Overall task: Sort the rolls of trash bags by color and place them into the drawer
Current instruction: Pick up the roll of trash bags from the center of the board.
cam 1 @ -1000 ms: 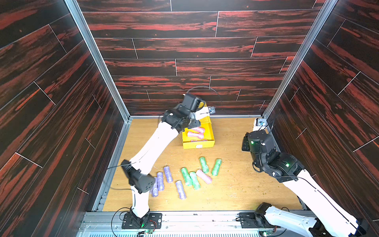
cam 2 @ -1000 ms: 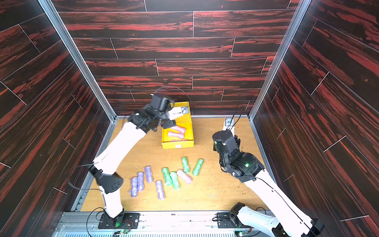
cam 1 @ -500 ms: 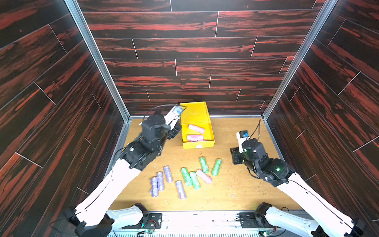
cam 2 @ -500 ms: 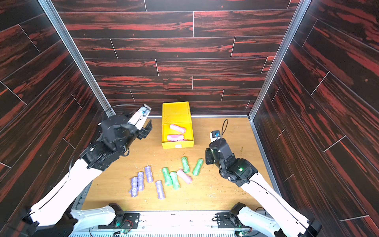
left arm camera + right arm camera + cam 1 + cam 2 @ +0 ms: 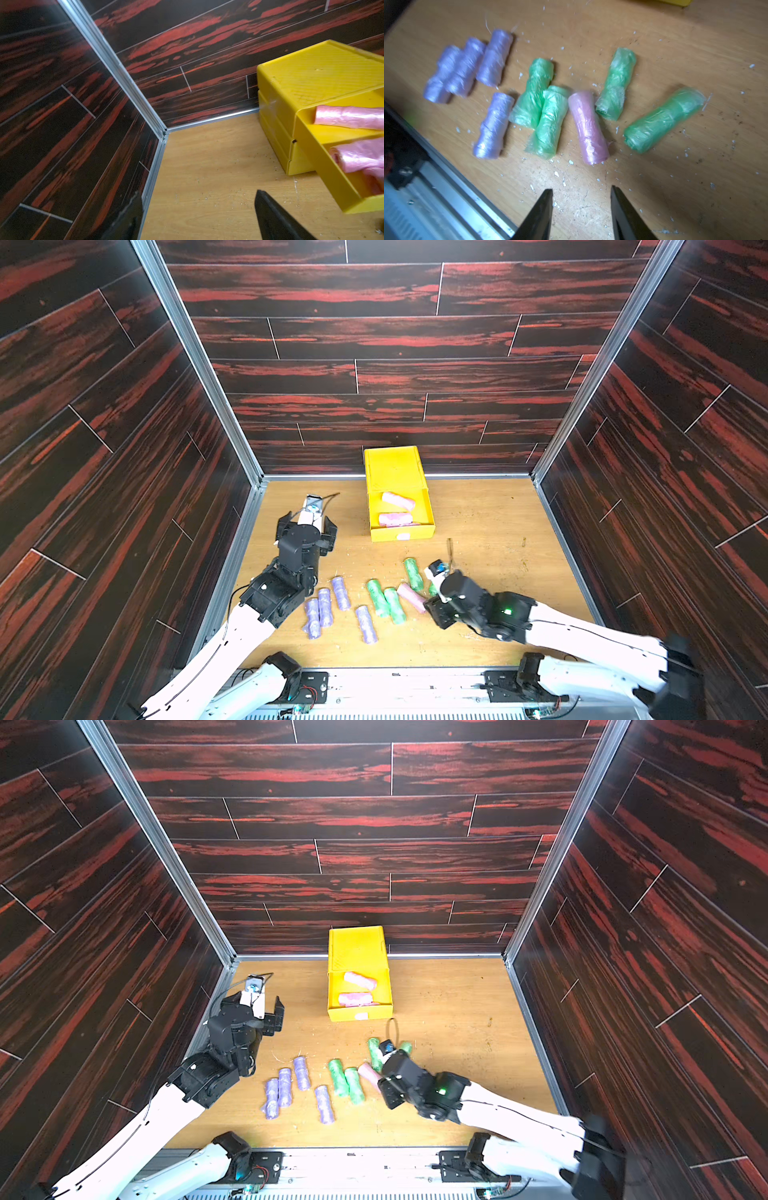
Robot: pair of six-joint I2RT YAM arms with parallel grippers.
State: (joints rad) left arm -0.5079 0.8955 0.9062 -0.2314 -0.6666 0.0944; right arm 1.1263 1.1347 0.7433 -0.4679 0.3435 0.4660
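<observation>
The yellow drawer (image 5: 392, 466) cabinet stands at the back, its top tray pulled out (image 5: 359, 1013). Pink rolls (image 5: 397, 500) (image 5: 349, 117) lie in it. Loose rolls of trash bags lie in front: several purple (image 5: 340, 593) (image 5: 492, 124), several green (image 5: 376, 597) (image 5: 548, 122) and one pink (image 5: 409, 593) (image 5: 588, 128). My right gripper (image 5: 432, 610) (image 5: 386, 1090) (image 5: 581, 189) hovers open just short of the loose pink roll, nothing between its fingers. My left gripper (image 5: 308, 526) (image 5: 254, 1011) (image 5: 197, 194) is open and empty, left of the drawer.
Dark wood-pattern walls close in the table on three sides, with metal corner posts (image 5: 195, 356). A metal rail (image 5: 415, 689) carrying both arm bases runs along the front. Small white flecks litter the wood (image 5: 571, 162) around the rolls.
My left arm has pulled back from above the open drawer to the table's left rear. My right arm has swung in from the right and lowered over the loose rolls.
</observation>
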